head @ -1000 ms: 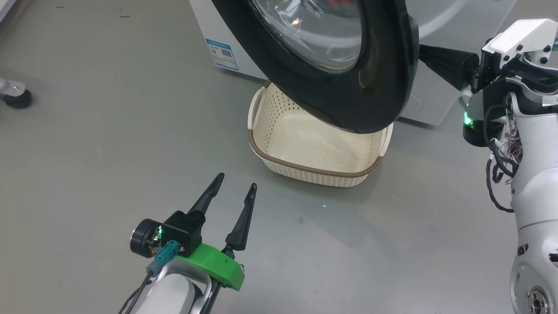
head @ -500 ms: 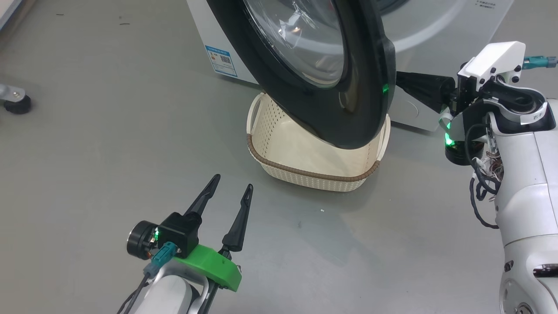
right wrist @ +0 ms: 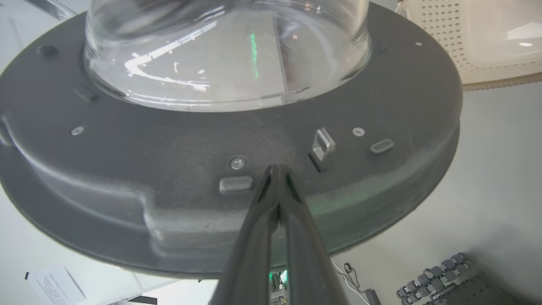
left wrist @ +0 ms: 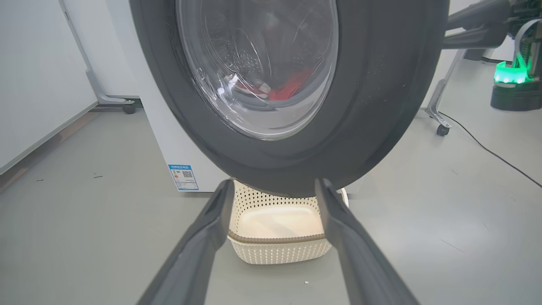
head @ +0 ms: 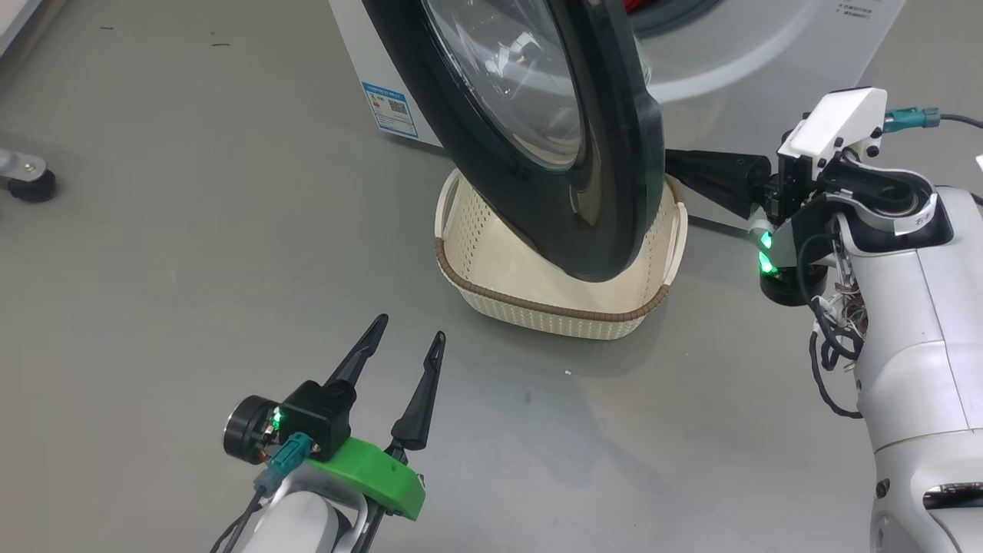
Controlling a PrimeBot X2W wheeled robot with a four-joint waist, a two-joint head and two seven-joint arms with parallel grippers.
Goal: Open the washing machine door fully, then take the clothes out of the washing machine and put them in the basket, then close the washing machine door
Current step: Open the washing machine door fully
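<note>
The washing machine door [head: 614,153], black-rimmed with a bulging glass centre, stands partly open, edge-on above the cream basket [head: 553,307]. My right gripper [head: 672,163] is shut, holding nothing. Its joined tips [right wrist: 277,169] press on the door's inner rim [right wrist: 169,148] beside the metal latch hook [right wrist: 322,144]. My left gripper [head: 411,329] hovers open and empty over the floor, in front of the basket [left wrist: 275,250] and facing the door [left wrist: 381,106]. The red clothes [left wrist: 292,89] show through the glass, inside the white washing machine [head: 737,69].
A blue label sticker [head: 392,107] marks the washer's lower front corner. A caster wheel [head: 31,184] sits at the far left. To the washer's right, a wheeled stand leg [left wrist: 440,123] and a cable [left wrist: 487,148] rest on the grey floor.
The door has swung further open, toward the left of the head view, and now hangs over the basket's middle. My shut right gripper has followed it leftward. The left gripper has stayed put.
</note>
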